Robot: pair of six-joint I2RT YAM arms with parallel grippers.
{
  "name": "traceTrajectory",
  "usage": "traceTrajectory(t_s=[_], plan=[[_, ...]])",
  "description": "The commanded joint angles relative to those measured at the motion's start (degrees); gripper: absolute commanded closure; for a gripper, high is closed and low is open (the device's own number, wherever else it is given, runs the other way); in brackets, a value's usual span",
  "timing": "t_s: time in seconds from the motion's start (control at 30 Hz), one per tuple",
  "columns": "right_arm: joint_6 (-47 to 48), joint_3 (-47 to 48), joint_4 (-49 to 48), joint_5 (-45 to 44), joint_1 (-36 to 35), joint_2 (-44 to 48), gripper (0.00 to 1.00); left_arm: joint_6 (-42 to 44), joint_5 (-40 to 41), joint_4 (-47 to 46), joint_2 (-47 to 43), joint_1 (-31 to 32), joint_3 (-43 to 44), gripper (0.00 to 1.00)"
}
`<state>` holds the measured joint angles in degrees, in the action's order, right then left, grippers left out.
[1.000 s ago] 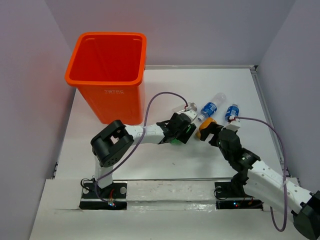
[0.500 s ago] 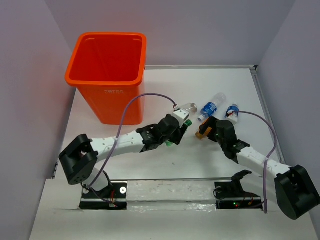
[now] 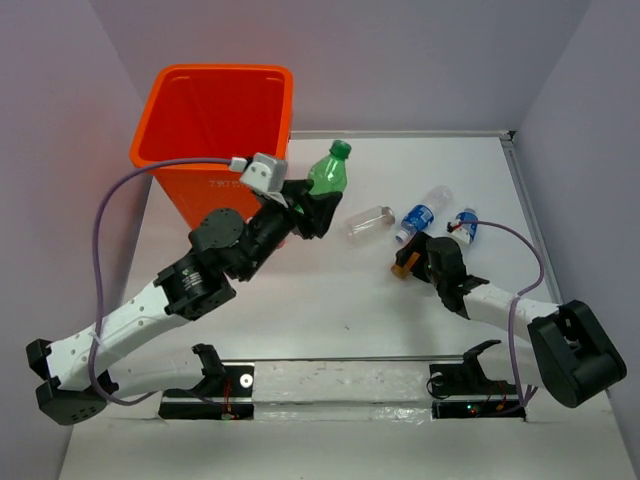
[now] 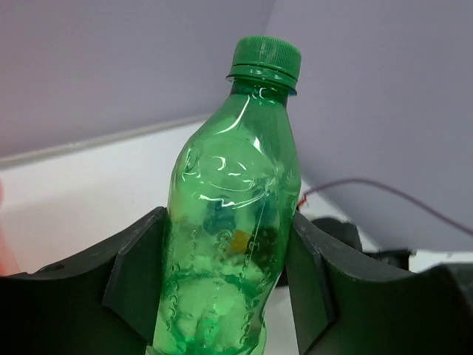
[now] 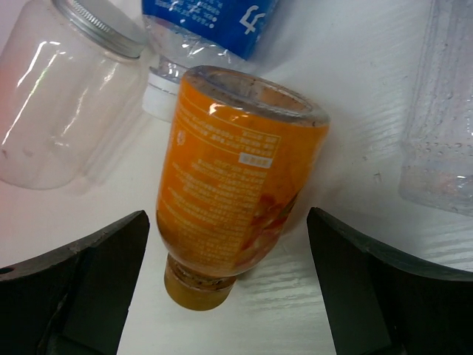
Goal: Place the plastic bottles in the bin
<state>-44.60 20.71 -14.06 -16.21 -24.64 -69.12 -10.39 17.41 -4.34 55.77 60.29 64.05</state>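
Green bottle (image 4: 233, 207): clamped low on its body between the fingers of the left gripper (image 3: 312, 203), cap upward. It is raised off the table (image 3: 330, 310), just beside the right wall of the bin (image 3: 205, 205).

Right gripper (image 5: 229, 266): jaws spread, one finger on each side of the orange bottle (image 5: 236, 177), neither touching it. That bottle lies on the table, cap away from the wrist. Near it lie a clear jar (image 5: 59, 96) with a metal lid, a blue-label bottle (image 3: 420, 214) and, further right, a second blue-label bottle (image 3: 463, 222).
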Motion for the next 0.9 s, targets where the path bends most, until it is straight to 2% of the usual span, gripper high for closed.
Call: traceTrajectory(t_s=[0.0,0.07,0.13,0.17,0.2,0.27,0.4,0.47,0.5,0.57,0.67,0.77,0.87], plan=[[-1.0,1.6,-4.4,-3.0,1.5,-1.7,0.11,2.8,10.5,-4.0,-2.4,-2.5,8.1,0.5],[-1.3,1.1,-4.8,-2.9,1.5,-1.5,0.17,4.1,12.5,-4.1,-2.2,-5.2,10.3,0.49],[-1.4,0.2,-5.0,-2.4,1.5,-0.8,0.26,4.6,12.0,-3.6,-0.7,-10.5,13.7,0.49],[-1.3,-0.1,-4.9,-2.3,1.5,0.9,0.33,5.1,11.9,-2.7,0.9,-12.5,16.3,0.49],[-1.3,-1.1,-4.6,-2.3,1.5,2.1,0.37,5.7,12.1,-2.4,1.7,-15.9,17.5,0.49],[-1.2,-1.7,-2.3,-1.2,1.5,6.0,0.44,8.2,14.8,-2.4,4.2,-18.4,20.2,0.48],[0.5,-3.2,2.0,0.5,1.5,14.2,0.47,6.4,11.7,-2.5,7.9,-28.6,22.6,0.48],[0.9,-3.3,4.4,1.0,1.5,18.0,0.5,6.2,11.0,-1.0,12.1,-31.6,24.4,0.47],[1.0,-3.2,6.7,1.9,1.5,21.8,0.5,5.5,10.6,0.0,13.7,-33.0,27.1,0.27],[0.9,-2.6,8.9,3.3,1.5,25.4,0.5,4.5,10.0,4.1,18.4,-36.4,30.1,0.03],[1.2,0.2,13.0,6.2,1.5,31.3,0.5,2.3,6.6,8.0,19.0,-37.1,34.4,0.01],[2.8,3.7,13.9,8.6,1.0,34.1,0.5,-0.4,-0.8,7.0,16.0,-37.1,31.5,0.01],[7.5,12.3,15.4,10.0,1.0,33.5,0.5,-4.8,-8.4,7.1,10.6,-37.1,26.5,0.01]])
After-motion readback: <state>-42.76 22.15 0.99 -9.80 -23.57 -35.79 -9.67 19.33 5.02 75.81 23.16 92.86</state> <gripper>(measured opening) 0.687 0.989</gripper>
